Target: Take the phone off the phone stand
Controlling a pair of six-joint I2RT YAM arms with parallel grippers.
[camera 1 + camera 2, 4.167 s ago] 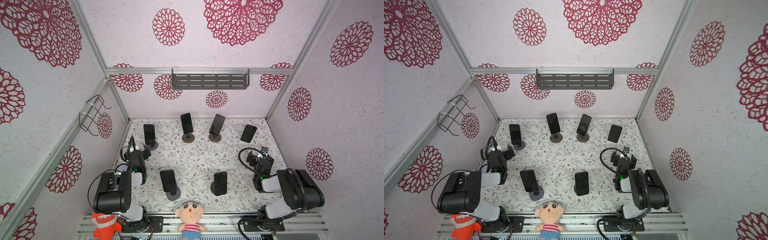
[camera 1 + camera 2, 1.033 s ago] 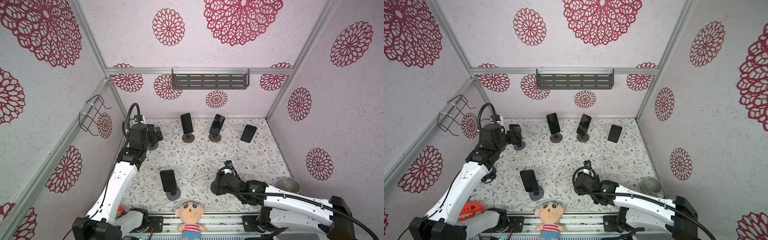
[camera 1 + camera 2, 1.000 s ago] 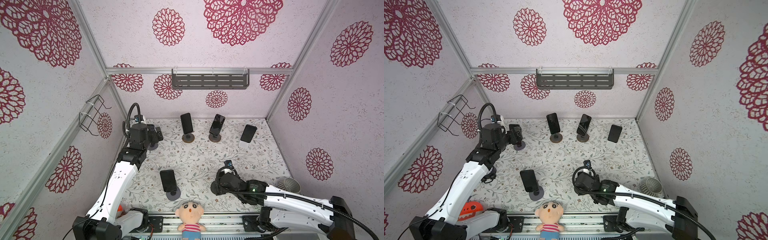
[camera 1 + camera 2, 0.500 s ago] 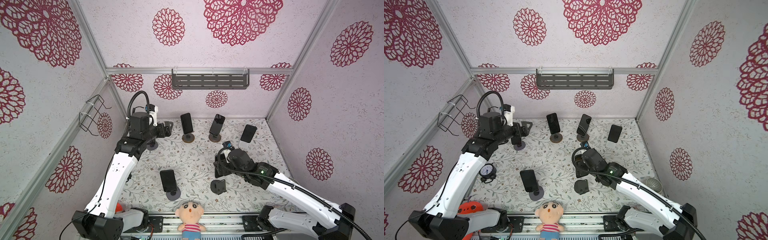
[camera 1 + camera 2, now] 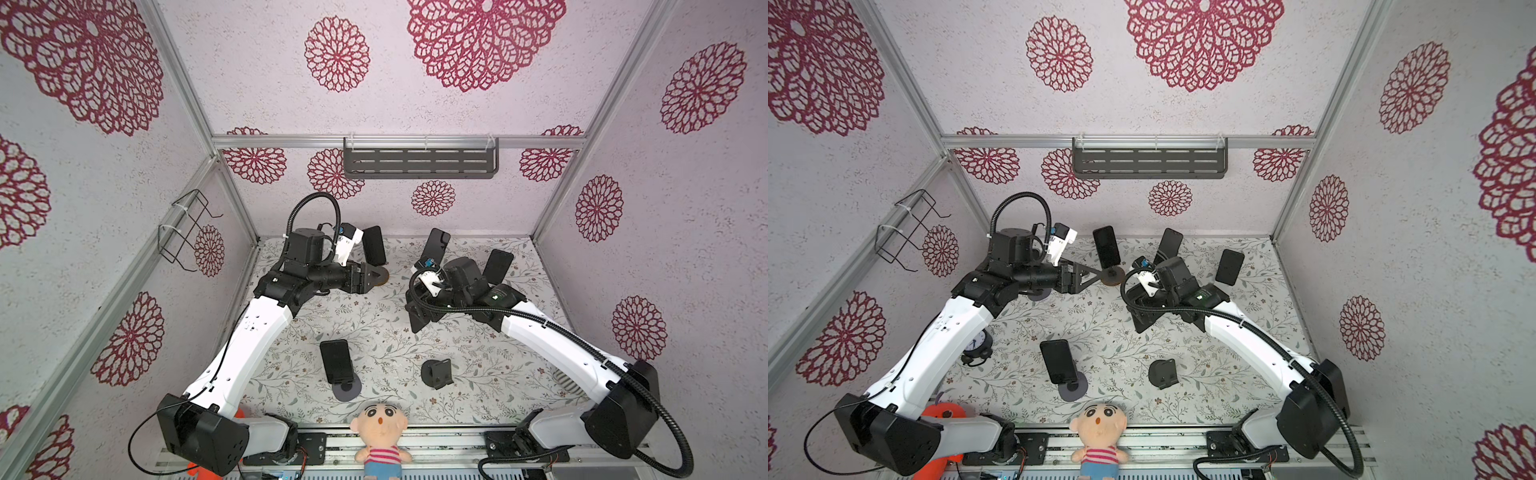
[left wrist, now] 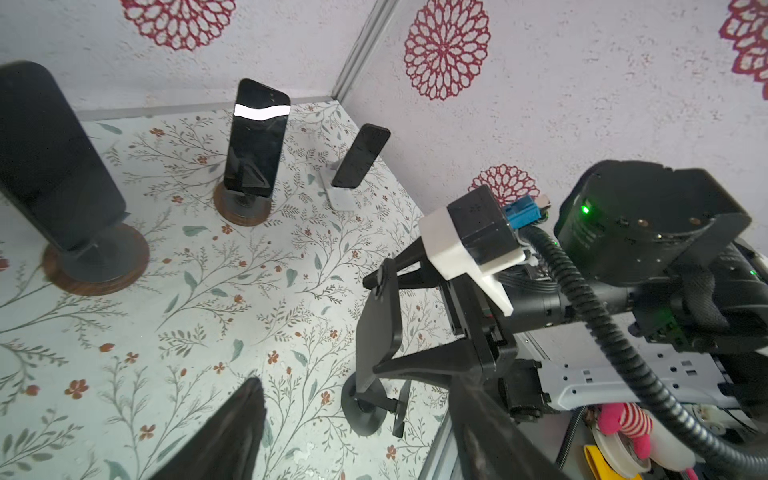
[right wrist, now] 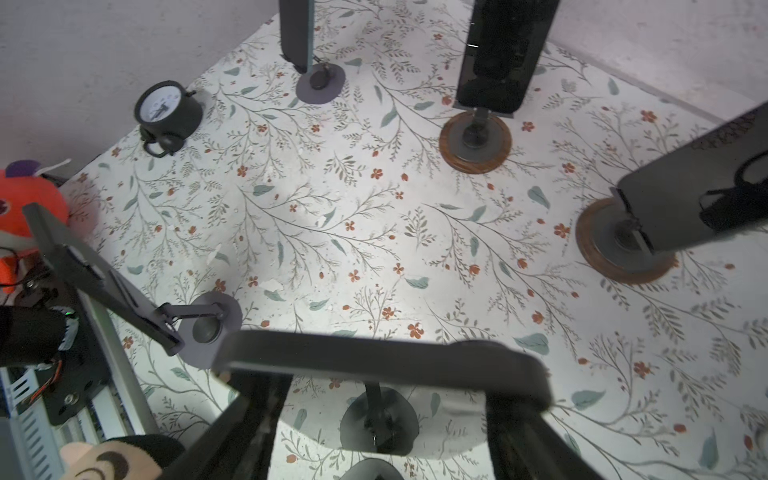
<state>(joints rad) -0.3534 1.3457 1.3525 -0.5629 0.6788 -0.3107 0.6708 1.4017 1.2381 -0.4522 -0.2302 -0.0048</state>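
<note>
At the front edge of the tabletop (image 5: 374,324) the plush doll (image 5: 378,424) sits just as it did a second ago. Right behind it the front phone (image 5: 336,361) leans on its round grey stand as before.

To the right of that, the phone stand (image 5: 436,372) is what has changed. A second ago my right end effector was low over it, and I could see only part of the stand past the arm. Now the stand is bare and the arm has risen toward the middle of the tabletop.

The phone (image 7: 374,359) is clamped in the right end effector (image 6: 376,326), one finger on each of two opposite edges. In the right wrist view I see it edge-on across the fingers, with the bare stand below it. In both top views it hangs clear of the tabletop, farther back than the stand and well apart from it.

Over by the left wall, the clock (image 5: 976,345) shows beside my left arm.

Farther back, the left end effector (image 5: 1098,275) has swung away from the back-left corner toward the middle. Its fingers stand apart with nothing held between them in the left wrist view. Its tips are high above the tabletop, clear of the wood-ringed base (image 5: 1113,276) of the back phone (image 5: 1106,247).
</note>
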